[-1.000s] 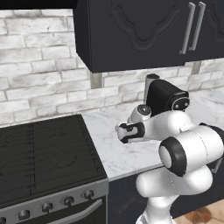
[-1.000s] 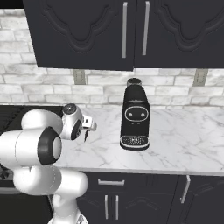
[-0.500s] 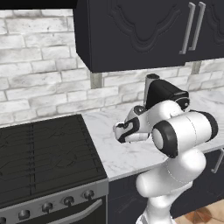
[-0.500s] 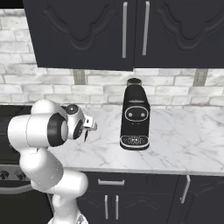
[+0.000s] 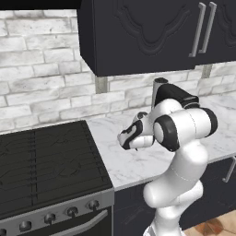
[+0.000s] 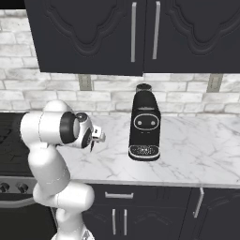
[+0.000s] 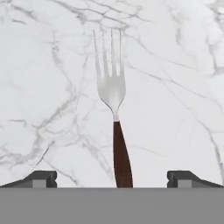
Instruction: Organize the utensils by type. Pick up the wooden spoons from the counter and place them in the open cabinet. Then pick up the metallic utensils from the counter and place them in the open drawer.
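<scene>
1. Below the hand, on the white marble table, lies the silver fork, prongs toward 12 o'clock, dark handle toward 6.
2. The end effector stands wide and holds nothing, its tips straddling the handle (a good line-up).
3. Descend straight and close across the handle near its neck, I judge.
4. The handle's end is cut off at 6 o'clock; the coffee machine stands nearby.
</scene>
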Tool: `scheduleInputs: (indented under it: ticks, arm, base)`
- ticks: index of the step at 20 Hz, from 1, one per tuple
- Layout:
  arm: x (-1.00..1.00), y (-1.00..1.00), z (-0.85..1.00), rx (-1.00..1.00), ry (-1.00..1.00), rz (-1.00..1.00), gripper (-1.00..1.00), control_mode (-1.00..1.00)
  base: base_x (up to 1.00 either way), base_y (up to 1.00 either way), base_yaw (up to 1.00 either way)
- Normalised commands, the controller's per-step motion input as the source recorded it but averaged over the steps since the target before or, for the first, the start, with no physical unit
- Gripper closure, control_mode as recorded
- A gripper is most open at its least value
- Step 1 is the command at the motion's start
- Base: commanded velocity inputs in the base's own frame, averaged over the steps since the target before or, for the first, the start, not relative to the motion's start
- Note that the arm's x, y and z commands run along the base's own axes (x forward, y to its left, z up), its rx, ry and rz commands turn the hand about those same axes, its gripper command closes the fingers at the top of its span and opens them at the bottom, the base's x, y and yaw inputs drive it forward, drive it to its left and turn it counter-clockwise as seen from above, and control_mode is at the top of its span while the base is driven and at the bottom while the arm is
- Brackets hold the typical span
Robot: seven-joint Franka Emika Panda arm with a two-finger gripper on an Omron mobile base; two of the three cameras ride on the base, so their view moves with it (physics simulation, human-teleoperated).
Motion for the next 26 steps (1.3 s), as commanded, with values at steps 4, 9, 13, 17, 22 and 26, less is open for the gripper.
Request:
scheduleInputs:
  ticks: [4,9,13,17,22,26]
  arm:
    - [0.18,0.00,-0.14,0.00,0.05,0.00,-1.00,-1.00]
    - [0.21,0.00,-0.15,0.00,0.06,0.00,-1.00,-1.00]
    - [0.20,0.00,-0.22,0.00,0.02,0.00,-1.00,-1.00]
    - [0.25,0.00,-0.21,0.00,0.00,0.00,-1.00,-1.00]
    - [0.26,0.00,-0.23,0.00,0.00,0.00,-1.00,-1.00]
    - [0.16,0.00,-0.27,0.00,0.00,0.00,-1.00,-1.00]
  base:
    - [0.00,0.00,0.00]
    - [0.00,0.00,0.00]
    - [0.00,0.00,0.00]
    - [0.00,0.00,0.00]
    - [0.00,0.00,0.00]
    - [0.00,0.00,0.00]
